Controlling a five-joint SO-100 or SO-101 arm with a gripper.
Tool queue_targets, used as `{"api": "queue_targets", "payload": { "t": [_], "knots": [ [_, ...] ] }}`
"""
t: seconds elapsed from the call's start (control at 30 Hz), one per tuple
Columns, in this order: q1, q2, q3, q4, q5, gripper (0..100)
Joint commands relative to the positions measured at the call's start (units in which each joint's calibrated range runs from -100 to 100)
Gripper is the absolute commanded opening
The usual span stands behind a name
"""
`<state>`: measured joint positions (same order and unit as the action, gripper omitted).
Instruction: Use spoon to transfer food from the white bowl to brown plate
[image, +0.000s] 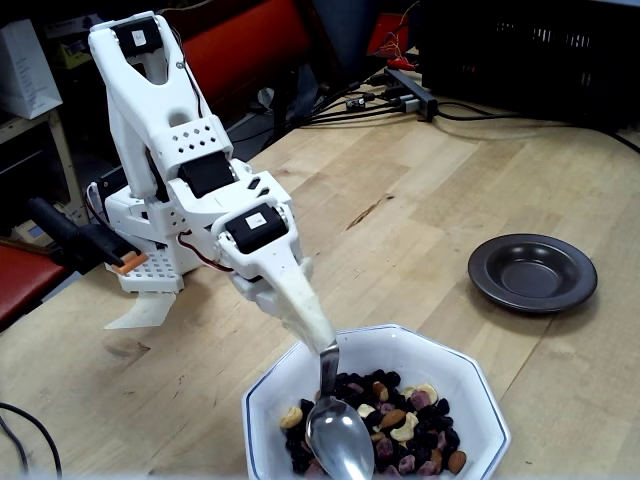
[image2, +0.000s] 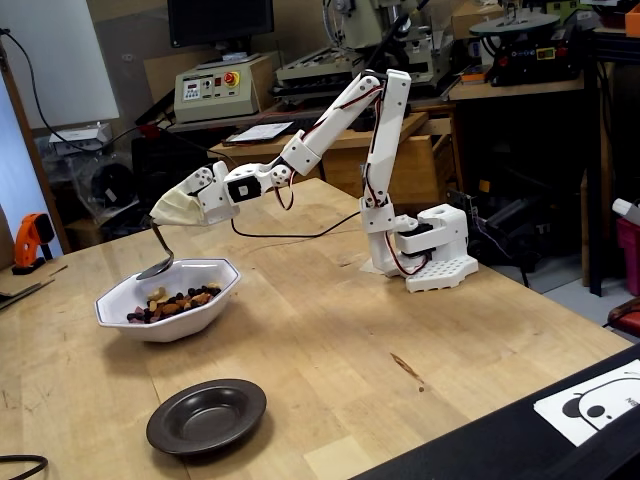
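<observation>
My gripper is shut on the spoon's cream-taped handle end, and the tape hides the fingers. The silver spoon hangs down from it, its oval bowl empty and just above the food at the near-left side of the white bowl. The food, a mix of cashews, almonds and dark berries, fills the bowl's bottom. The dark brown plate lies empty on the wooden table, apart from the bowl.
The arm's white base is fixed to the table. Cables and a power strip run along the far edge. An orange tool rests at the left edge, and a black mat covers the near right corner.
</observation>
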<state>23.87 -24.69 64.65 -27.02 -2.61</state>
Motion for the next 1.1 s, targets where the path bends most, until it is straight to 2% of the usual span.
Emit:
{"api": "queue_targets", "payload": {
  "t": [0.0, 0.13, 0.7, 1.07],
  "knots": [
    [1.61, -0.69, -2.7, -0.81, 0.24, 4],
    [1.54, -0.69, -2.61, -0.81, 2.25, 4],
    [0.87, 0.0, -2.43, -0.18, 19.0, 4],
    [-2.61, -0.77, 8.8, -0.81, 21.64, 4]
  ]
}}
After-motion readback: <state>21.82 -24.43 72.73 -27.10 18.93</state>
